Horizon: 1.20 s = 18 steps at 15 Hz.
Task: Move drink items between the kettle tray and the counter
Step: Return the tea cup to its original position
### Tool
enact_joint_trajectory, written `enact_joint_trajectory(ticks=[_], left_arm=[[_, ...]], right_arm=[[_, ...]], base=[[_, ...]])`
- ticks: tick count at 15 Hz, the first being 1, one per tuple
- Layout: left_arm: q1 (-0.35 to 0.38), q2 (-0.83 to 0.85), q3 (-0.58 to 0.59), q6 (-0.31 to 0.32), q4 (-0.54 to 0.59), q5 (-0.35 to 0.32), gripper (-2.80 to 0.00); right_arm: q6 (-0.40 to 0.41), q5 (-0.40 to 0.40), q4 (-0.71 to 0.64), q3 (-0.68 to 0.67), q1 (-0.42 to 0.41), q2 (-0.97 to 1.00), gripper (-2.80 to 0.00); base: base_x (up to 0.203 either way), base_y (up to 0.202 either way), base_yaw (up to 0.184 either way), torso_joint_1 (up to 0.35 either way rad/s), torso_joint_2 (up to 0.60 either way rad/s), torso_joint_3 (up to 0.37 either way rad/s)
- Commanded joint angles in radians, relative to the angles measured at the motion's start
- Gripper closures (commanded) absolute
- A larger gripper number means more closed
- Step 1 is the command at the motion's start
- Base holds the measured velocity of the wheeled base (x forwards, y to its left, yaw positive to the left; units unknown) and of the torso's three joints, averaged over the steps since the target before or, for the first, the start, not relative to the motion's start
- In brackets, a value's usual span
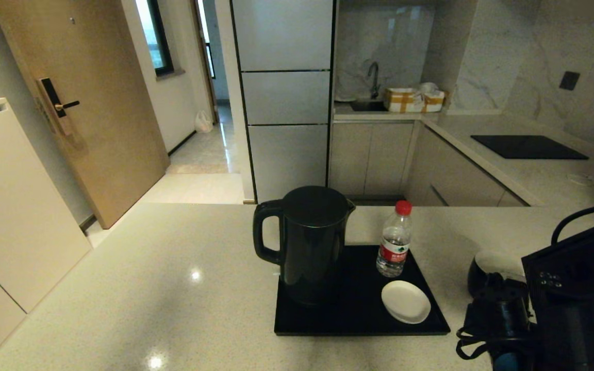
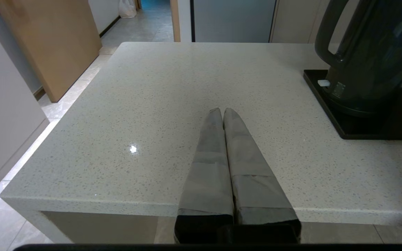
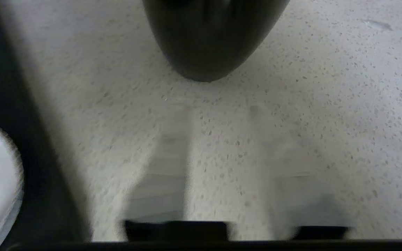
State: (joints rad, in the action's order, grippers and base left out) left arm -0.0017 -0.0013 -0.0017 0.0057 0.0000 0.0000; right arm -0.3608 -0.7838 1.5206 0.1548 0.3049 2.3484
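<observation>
Reaching for the black cup (image 3: 215, 38) on the counter (image 3: 326, 104), just ahead of the right gripper (image 3: 218, 115) fingers, spread apart; sliding one finger each side, then squeezing softly; left gripper (image 2: 223, 111) fingers pressed together

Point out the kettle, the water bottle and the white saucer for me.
kettle (image 1: 313, 242): head view, on the front of its black body.
bottle (image 1: 394, 250): head view, on the red label.
saucer (image 1: 405, 301): head view, on the middle of its white face.
</observation>
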Motion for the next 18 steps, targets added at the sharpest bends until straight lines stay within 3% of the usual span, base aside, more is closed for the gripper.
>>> enact_joint_trajectory(ticks=[1, 7, 12, 14, 18], left_arm=[[0.000, 0.000, 0.000, 0.000, 0.000, -0.001, 0.00], [0.000, 0.000, 0.000, 0.000, 0.000, 0.000, 0.00], [0.000, 0.000, 0.000, 0.000, 0.000, 0.000, 0.00], [0.000, 0.000, 0.000, 0.000, 0.000, 0.000, 0.00], [0.000, 0.000, 0.000, 0.000, 0.000, 0.000, 0.00]], right_arm=[[-0.019, -0.031, 0.009, 0.014, -0.009, 0.028, -2.80], [-0.014, -0.026, 0.009, 0.043, -0.020, 0.045, -2.80], [-0.012, 0.030, 0.009, 0.068, -0.040, 0.051, -2.80], [0.002, 0.095, 0.009, 0.083, -0.075, 0.047, -2.80], [0.073, 0.147, 0.009, 0.107, -0.158, 0.032, -2.80]], base=[[0.000, 0.000, 0.000, 0.000, 0.00, 0.000], [0.000, 0.000, 0.000, 0.000, 0.00, 0.000], [0.000, 0.000, 0.000, 0.000, 0.00, 0.000], [0.000, 0.000, 0.000, 0.000, 0.00, 0.000], [0.000, 0.000, 0.000, 0.000, 0.00, 0.000]])
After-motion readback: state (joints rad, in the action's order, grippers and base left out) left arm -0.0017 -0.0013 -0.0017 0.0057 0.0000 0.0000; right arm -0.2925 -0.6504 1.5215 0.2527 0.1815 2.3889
